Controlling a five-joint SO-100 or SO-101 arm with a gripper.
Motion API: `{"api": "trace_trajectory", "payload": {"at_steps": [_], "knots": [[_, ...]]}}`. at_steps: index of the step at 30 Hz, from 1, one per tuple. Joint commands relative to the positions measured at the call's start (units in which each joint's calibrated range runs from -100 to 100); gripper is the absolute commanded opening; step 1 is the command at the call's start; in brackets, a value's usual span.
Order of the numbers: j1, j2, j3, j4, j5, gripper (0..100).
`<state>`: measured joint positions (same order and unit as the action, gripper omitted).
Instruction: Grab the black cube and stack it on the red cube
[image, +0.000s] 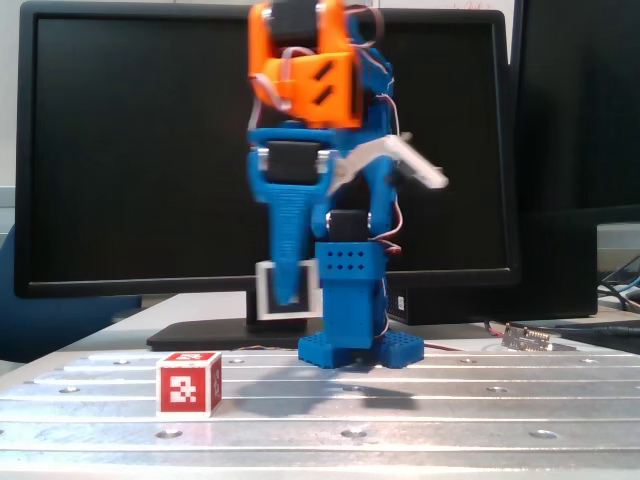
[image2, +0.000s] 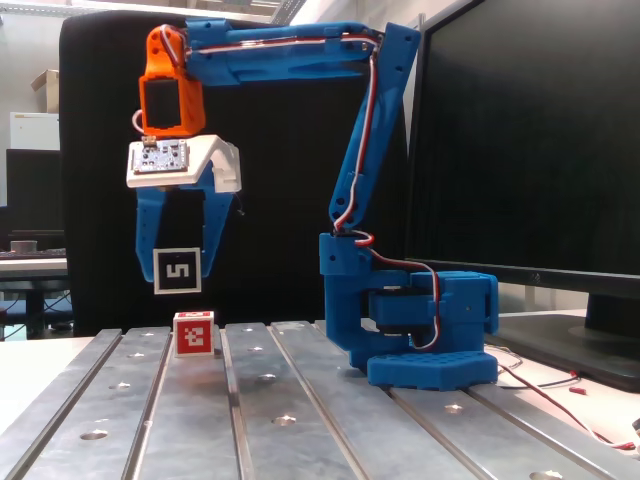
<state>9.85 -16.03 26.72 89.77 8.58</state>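
Note:
The black cube (image2: 178, 270), white-edged with a black label showing a white "5", hangs in the air between the blue fingers of my gripper (image2: 178, 275), which is shut on it. In a fixed view the same black cube (image: 288, 291) shows behind one blue finger (image: 287, 245), in front of the arm's base. The red cube (image2: 194, 334) with its white pixel marker rests on the metal plate, just below and slightly right of the held cube. In a fixed view the red cube (image: 188, 383) sits at the front left, left of the gripper (image: 287, 295).
The blue arm base (image2: 420, 330) stands on the slotted metal plate (image2: 280, 410). A large dark monitor (image: 150, 150) with its stand fills the background. A small metal part (image: 527, 338) and wires (image2: 560, 400) lie beside the base.

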Motion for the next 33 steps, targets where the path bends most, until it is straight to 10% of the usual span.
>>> {"api": "trace_trajectory", "payload": {"at_steps": [1, 33], "knots": [[4.36, 0.07, -3.79, 0.14, 1.62, 18], [16.47, 10.18, -9.13, -5.25, 9.3, 18]]}}
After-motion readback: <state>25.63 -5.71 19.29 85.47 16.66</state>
